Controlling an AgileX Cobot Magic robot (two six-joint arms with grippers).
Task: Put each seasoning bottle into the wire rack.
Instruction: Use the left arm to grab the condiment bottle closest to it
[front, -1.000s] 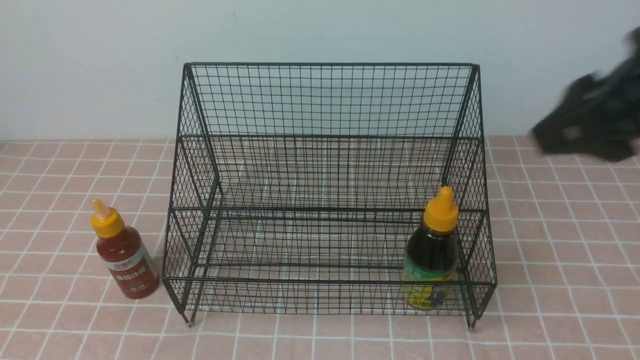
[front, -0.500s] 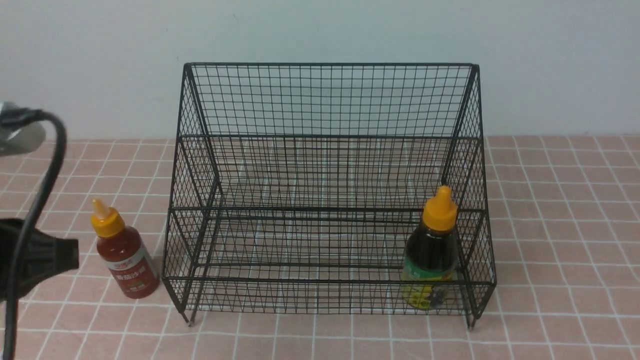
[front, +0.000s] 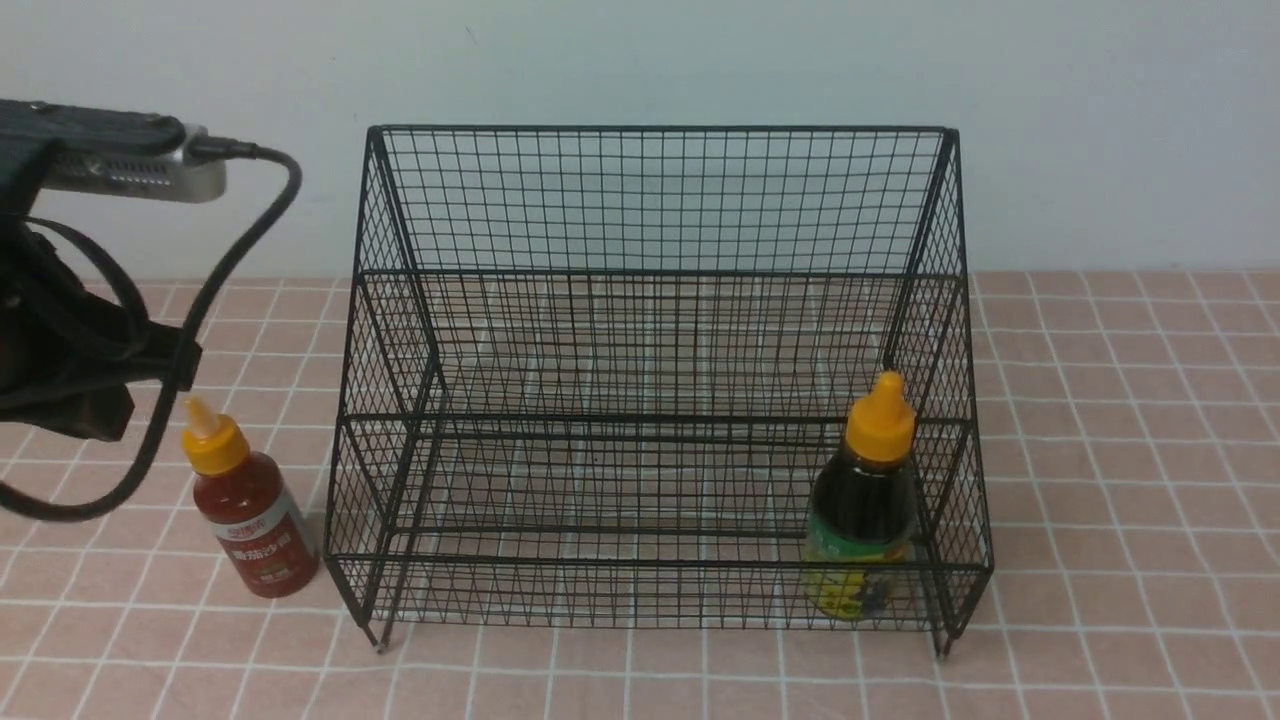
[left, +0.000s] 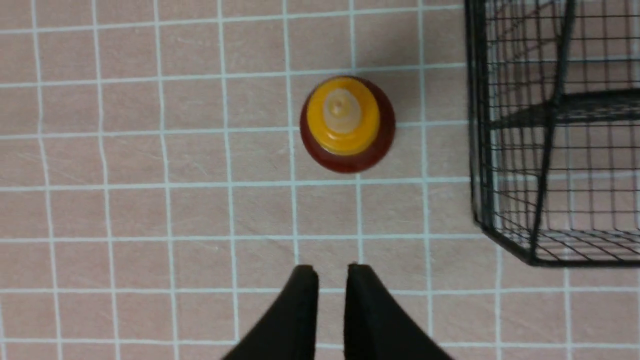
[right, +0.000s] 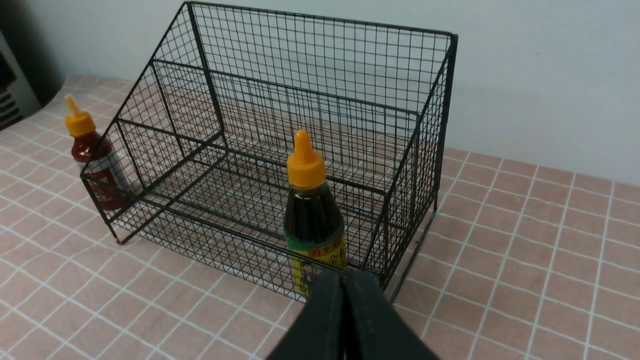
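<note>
Your left gripper (left: 331, 274) is hanging over the pink tiled tabletop (front: 1100, 450) with its jaws parted only narrowly, holding nothing. The red sauce bottle (left: 347, 125) is standing upright just ahead of its tips, outside the wire rack (front: 660, 200), near the rack's left side. Your right gripper (right: 345, 285) is sitting pressed closed and empty. The dark sauce bottle (front: 862, 500) is standing upright in the rack's lowest tier, at its right end.

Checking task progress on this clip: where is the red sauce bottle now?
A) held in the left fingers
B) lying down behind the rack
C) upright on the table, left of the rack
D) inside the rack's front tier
C: the red sauce bottle stands upright on the table beside the wire rack; only the dark bottle is inside.
</note>
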